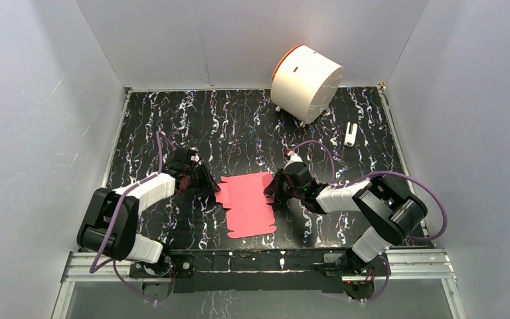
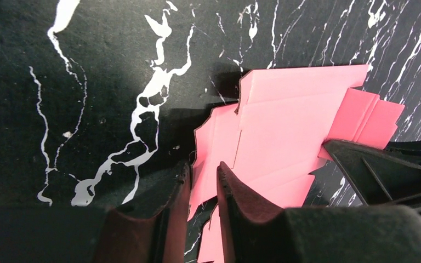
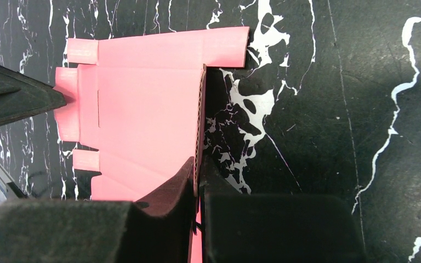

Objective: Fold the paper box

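The paper box (image 1: 247, 203) is a pink die-cut sheet lying mostly flat on the black marbled table (image 1: 239, 126), between my two arms. My left gripper (image 1: 206, 179) is at the sheet's left edge. In the left wrist view its jaws (image 2: 203, 178) stand a little apart on either side of a raised left flap of the paper box (image 2: 290, 126), with a gap showing. My right gripper (image 1: 273, 189) is at the sheet's right edge. In the right wrist view it (image 3: 198, 170) is shut on an upturned side flap of the paper box (image 3: 142, 109), seen edge-on.
A large white cylinder with an orange rim (image 1: 305, 83) lies on its side at the back right. A small white object (image 1: 350, 134) lies near the right wall. White walls close the table on three sides, and a metal rail (image 1: 259, 262) runs along the near edge.
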Motion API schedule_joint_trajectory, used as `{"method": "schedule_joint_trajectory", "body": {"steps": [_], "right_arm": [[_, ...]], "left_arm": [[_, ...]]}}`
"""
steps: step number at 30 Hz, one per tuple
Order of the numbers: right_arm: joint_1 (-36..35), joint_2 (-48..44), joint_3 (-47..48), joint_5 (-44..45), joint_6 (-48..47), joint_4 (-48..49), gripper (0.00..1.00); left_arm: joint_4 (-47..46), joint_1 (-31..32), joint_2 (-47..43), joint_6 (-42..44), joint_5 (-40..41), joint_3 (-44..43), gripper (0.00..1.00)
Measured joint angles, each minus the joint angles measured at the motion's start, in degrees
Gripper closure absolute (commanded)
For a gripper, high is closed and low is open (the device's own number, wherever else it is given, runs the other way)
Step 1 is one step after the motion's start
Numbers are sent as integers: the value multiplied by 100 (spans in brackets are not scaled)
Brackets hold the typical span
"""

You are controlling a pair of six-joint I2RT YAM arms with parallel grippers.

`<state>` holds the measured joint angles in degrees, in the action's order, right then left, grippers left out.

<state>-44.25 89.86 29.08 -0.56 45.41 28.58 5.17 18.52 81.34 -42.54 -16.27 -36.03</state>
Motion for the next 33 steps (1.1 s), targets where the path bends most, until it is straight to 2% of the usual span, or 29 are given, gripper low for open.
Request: {"method": "schedule_joint_trajectory", "body": {"steps": [15, 25, 33], "right_arm": [[-2, 107, 0, -52, -20, 168, 87], [-2, 140, 2, -101, -20, 227, 87], [-2, 170, 2, -109, -17, 282, 86]], "left_arm": [[92, 116, -131, 39, -385, -280, 74], [109, 632, -92, -9, -334, -560, 71], [76, 1005, 275, -11, -170, -697, 71]]}}
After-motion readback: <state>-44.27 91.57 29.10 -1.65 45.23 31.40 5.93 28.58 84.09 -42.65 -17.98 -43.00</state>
